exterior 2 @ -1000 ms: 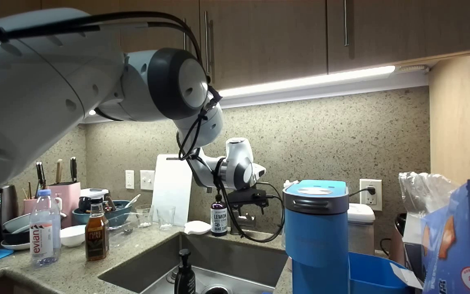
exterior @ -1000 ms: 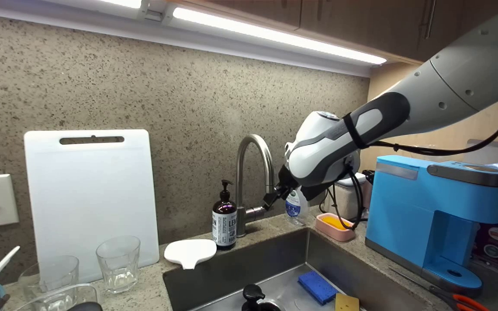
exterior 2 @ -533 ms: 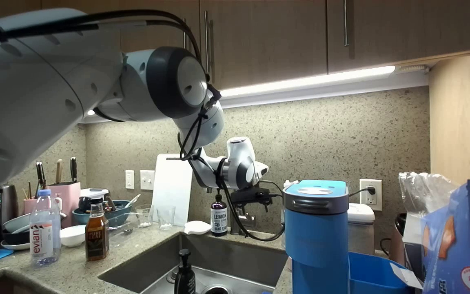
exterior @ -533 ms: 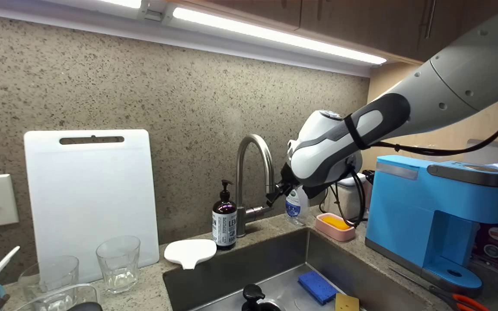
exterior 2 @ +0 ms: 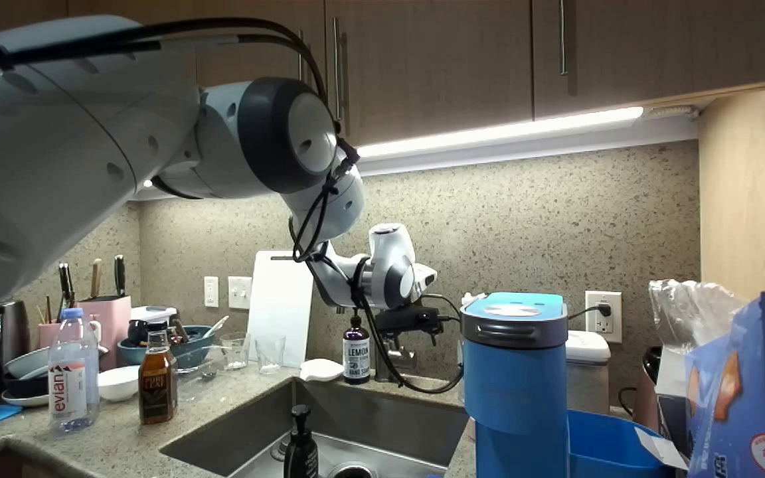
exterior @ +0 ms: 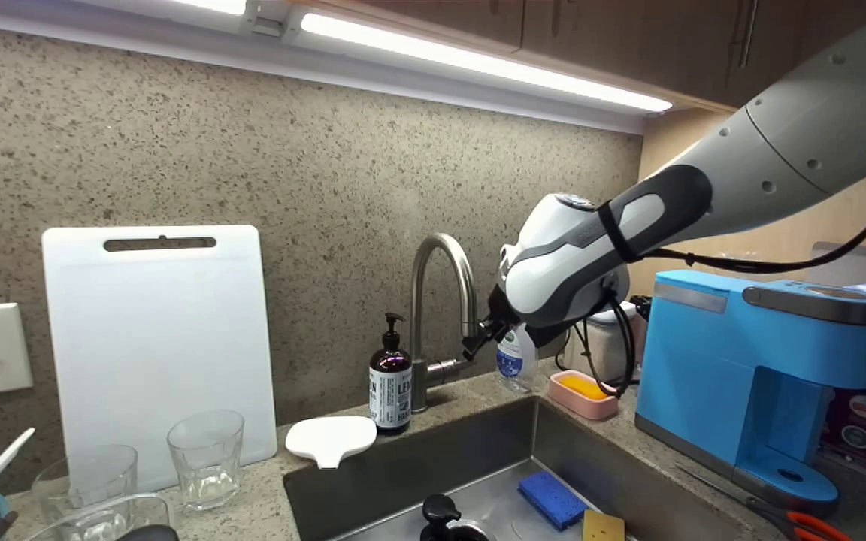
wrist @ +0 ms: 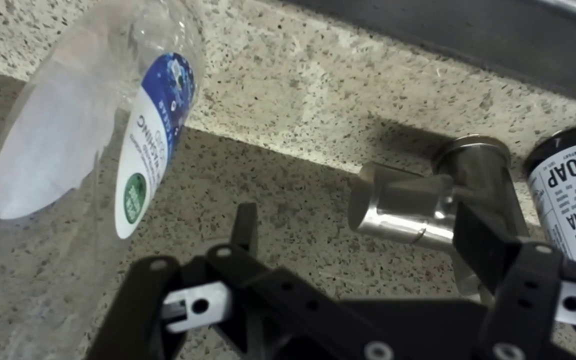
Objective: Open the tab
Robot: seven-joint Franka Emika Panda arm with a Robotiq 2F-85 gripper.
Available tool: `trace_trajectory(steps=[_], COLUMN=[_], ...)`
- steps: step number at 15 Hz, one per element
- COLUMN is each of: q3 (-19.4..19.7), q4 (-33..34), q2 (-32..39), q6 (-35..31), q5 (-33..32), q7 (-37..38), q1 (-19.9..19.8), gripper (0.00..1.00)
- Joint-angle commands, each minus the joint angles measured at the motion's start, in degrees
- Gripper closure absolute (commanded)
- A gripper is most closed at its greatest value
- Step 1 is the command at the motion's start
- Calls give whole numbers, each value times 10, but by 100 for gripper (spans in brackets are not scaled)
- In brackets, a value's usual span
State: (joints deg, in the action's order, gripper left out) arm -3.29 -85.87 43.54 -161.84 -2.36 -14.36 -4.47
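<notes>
A gooseneck kitchen faucet point(exterior: 417, 323) rises from the bench point(exterior 2: 120, 438) at the rear edge of the sink point(exterior: 440, 462). Near that edge hangs the end effector point(wrist: 354, 225), its fingers point(wrist: 245, 227) wide apart. In the wrist view the faucet's side handle point(wrist: 403, 205) shows between them, one finger covers part of the faucet's body (whether they touch, I cannot tell), and most of the spout point(exterior: 468, 308) is out of sight. In an exterior view the robot arm point(exterior 2: 90, 146) hides much of the faucet.

Also behind the sink stand a lemon hand soap bottle point(exterior: 390, 391) (how full, I cannot tell) and a washing-liquid bottle point(exterior: 512, 364); the wrist view cuts off both. By the sink's corner a pink dish point(exterior: 579, 406) holds something orange. Inside the sink are a blue sponge point(exterior: 552, 500), a yellow sponge point(exterior: 603, 526) and a black pump bottle point(exterior 2: 301, 445), the last two cropped by the frame. Near the sink's side stand an Evian bottle point(exterior 2: 70, 378) and a Pure Leaf bottle point(exterior 2: 158, 382) of amber liquid; farther from the sink, a pink knife block point(exterior 2: 113, 318) holds knives, and a teal bowl point(exterior 2: 193, 358) holds things hard to make out.
</notes>
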Motion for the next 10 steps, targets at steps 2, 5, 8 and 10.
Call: trace_trajectory(steps=[2, 5, 8, 10], q3=[1, 2, 3, 3], q4=[20, 11, 17, 16], q2=[17, 14, 19, 19], q6=[34, 29, 32, 24], q5=[5, -2, -2, -2], q7=[18, 15, 17, 16], q1=[-4, -2, -1, -1], gripper=[0, 0, 0, 0])
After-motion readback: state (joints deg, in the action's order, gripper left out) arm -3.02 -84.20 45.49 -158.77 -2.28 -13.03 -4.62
